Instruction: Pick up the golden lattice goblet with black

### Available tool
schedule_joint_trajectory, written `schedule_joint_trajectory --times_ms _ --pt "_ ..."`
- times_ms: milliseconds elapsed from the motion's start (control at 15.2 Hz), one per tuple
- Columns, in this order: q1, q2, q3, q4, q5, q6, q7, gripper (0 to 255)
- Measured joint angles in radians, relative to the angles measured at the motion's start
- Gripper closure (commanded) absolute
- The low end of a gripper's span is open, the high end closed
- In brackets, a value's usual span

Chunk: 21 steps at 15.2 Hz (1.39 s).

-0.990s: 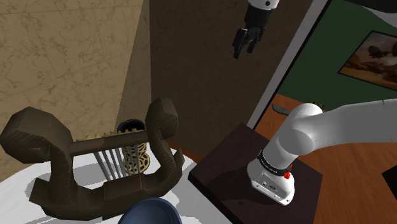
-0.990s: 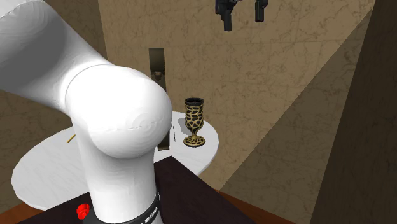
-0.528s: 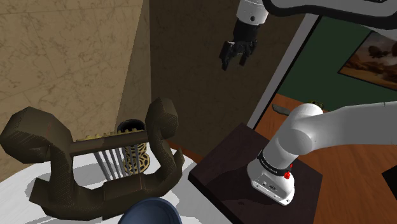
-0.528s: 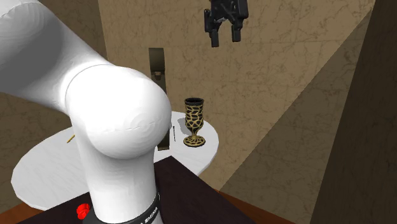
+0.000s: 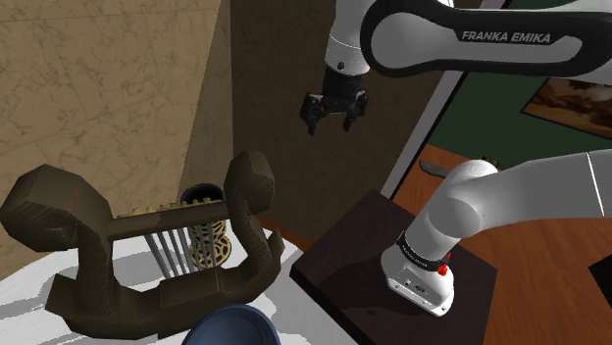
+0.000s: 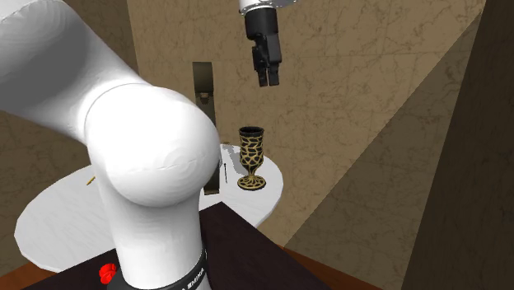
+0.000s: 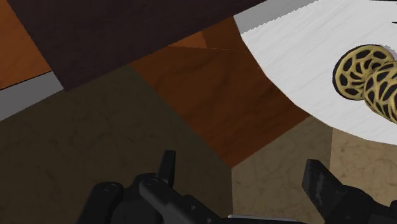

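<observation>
The goblet (image 6: 251, 156) has a golden lattice over black and stands upright near the edge of the round white table (image 6: 49, 216). In the shoulder view the goblet (image 5: 203, 199) is half hidden behind a brown lyre-shaped object. My gripper (image 6: 268, 79) hangs open in the air well above the goblet, a little toward the second exterior view's right, fingers pointing down. In the shoulder view the gripper (image 5: 329, 125) is up and to the right of the goblet. From the wrist, the goblet (image 7: 368, 77) lies off to one side of the open gripper (image 7: 242, 175), far below.
A large brown lyre-shaped object (image 5: 147, 250) stands on the table (image 5: 20, 286) right beside the goblet. A dark blue rounded thing (image 5: 231, 326) sits at the table's near edge. The dark stand (image 5: 355, 253) adjoins the table. Tan walls close in behind.
My gripper has come down and moved toward the shoulder view's left, nearer the spot over the table, and has turned about its wrist. The goblet has not moved.
</observation>
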Motion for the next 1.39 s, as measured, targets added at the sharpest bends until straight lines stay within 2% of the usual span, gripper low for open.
schedule_joint_trajectory --times_ms 132,462,792,990,1122,1188,1254,1386 --pt "-0.01 0.034 0.068 0.005 0.028 0.035 0.104 0" --pt "-0.077 0.179 0.232 0.041 0.047 0.158 0.352 0" --pt "-0.187 0.368 0.414 0.126 -0.011 0.261 0.63 0" --pt "-0.279 0.528 0.539 0.202 -0.119 0.312 0.833 0" --pt "-0.332 0.67 0.626 0.282 -0.242 0.312 1.002 0" --pt "-0.344 0.729 0.642 0.299 -0.303 0.317 1.078 0" --pt "-0.341 0.807 0.657 0.336 -0.377 0.308 1.163 0" --pt "-0.287 0.97 0.637 0.428 -0.532 0.274 1.337 0"
